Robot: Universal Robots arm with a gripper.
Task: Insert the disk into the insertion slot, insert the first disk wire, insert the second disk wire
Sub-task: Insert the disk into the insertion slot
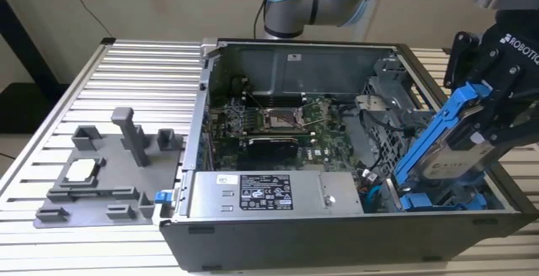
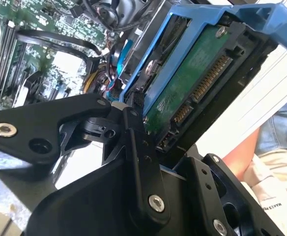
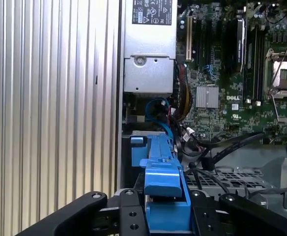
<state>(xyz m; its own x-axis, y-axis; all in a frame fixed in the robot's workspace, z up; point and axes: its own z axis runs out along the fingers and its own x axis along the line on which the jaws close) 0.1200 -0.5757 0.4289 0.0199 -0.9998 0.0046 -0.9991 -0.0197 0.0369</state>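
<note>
The disk [image 1: 445,142], a silver drive in a bright blue carrier, hangs steeply tilted over the right front corner of the open computer case. My gripper [image 1: 491,123] is shut on its upper end. The second wrist view shows the disk's green circuit board and connectors [image 2: 192,83] between my black fingers [image 2: 136,147]. In the first wrist view the blue carrier [image 3: 162,172] points down into the case from my gripper [image 3: 165,216]. The insertion slot [image 1: 380,155], the grey drive-cage bay, lies under the disk's lower end and is mostly hidden by it. Loose black wires [image 3: 222,147] lie beside it.
Another blue carrier [image 1: 446,200] sits low in the case corner. The grey power-supply box [image 1: 269,194] fills the case front, with the motherboard [image 1: 278,124] behind it. A grey fixture [image 1: 101,168] stands on the ribbed table at the exterior view's left. A person's arm [image 2: 242,152] is nearby.
</note>
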